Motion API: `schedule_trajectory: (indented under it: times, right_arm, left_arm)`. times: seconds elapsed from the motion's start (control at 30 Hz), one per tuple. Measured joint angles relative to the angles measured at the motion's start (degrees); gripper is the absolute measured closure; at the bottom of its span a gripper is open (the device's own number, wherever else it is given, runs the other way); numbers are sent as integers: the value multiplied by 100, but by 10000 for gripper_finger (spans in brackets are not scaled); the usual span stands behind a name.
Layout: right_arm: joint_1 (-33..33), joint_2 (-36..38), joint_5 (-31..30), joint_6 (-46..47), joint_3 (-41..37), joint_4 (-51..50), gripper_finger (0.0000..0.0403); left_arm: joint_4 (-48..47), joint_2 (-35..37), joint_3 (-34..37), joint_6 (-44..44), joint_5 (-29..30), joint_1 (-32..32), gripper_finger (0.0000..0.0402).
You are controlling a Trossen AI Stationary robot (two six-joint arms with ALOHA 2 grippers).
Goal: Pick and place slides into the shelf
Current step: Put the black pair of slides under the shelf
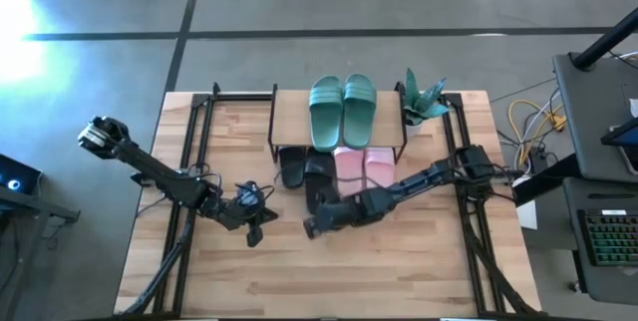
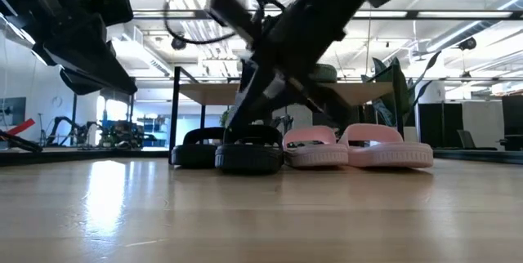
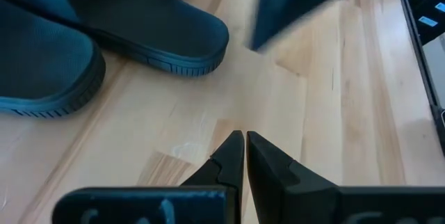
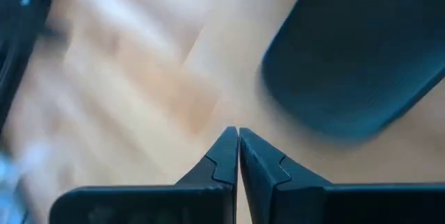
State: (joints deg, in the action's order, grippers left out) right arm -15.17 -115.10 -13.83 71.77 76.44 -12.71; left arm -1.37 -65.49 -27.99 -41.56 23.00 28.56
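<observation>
Since the right claw is pinched together with nothing in it beside the front black slide, which sticks out from under the shelf, it should nudge that slide in gently and straight.

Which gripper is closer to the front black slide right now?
Right. The right gripper sits just in front of the front black slide, fingers shut and empty. The left gripper hangs farther off to that slide's left, also shut.
</observation>
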Motion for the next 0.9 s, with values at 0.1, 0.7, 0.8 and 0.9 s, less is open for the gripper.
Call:
schedule_trajectory:
  times: [0.1,0.7,0.8,0.9]
  right_arm:
    - [-141,-207,276,239,-11,-37,394]
    - [486,-578,-1191,541,3,-358,394]
    - [720,-578,-1143,455,31,-344,394]
    - [909,-583,-977,181,198,-293,394]
  left_arm:
    - [-1,0,17,5,0,0,398]
    - [-36,0,28,49,48,-4,398]
    - [-38,0,28,50,69,-4,398]
    - [-41,0,28,48,154,-4,398]
